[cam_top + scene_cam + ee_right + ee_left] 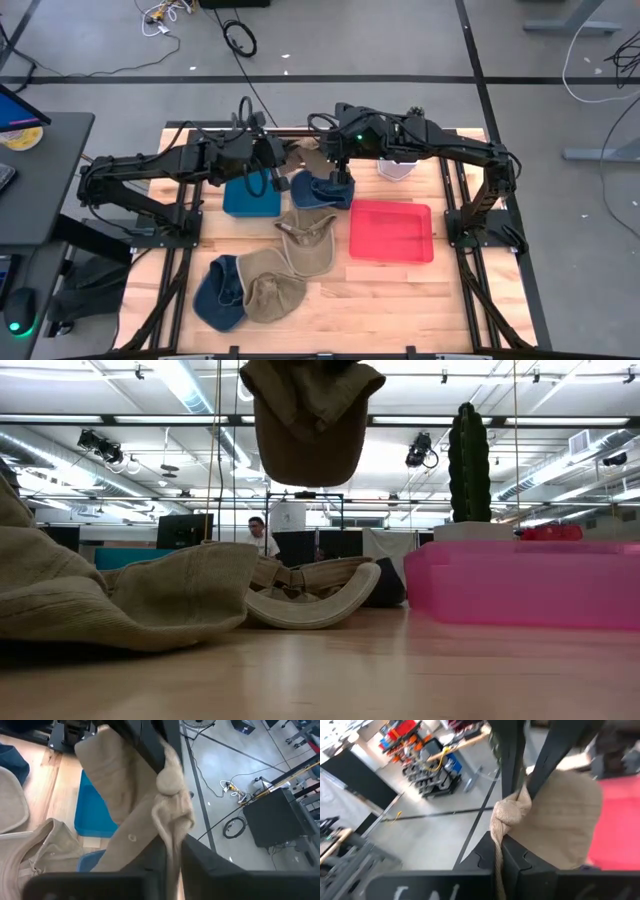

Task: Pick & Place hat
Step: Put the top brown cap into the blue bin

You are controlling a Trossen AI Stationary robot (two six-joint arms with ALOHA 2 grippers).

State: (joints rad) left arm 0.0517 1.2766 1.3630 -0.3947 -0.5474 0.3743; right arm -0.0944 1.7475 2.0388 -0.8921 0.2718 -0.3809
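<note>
A tan hat (310, 420) hangs in the air above the table's far middle, between my two grippers. In the high view it shows as a tan patch (306, 158) between my left gripper (281, 165) and my right gripper (334, 165). Both grippers are shut on it. Under it, a dark blue hat (322, 190) lies between the blue tray (250, 197) and the red tray (391, 231). Another tan hat (305, 240) rests on the table in front of them. My left gripper (512, 827) pinches a bunched fold of the tan hat's edge (507, 815) between its two fingers; several layers are gathered there. The hat's crown (565, 820) spreads beyond the fingers, lifted clear of the table. My right gripper (170, 827) pinches a gathered wad of the tan hat's cloth (170, 782) between its two fingers. The remaining cloth (117, 785) stretches away from the fingers toward my left arm. The hat is clear of the table.
A blue hat (219, 291) and a tan hat (272, 296) lie near the table's front left. A white pot with a cactus stands at the far edge behind the red tray. Bare wood shows at the front right. Beyond the table, a person (260, 536) is in the room.
</note>
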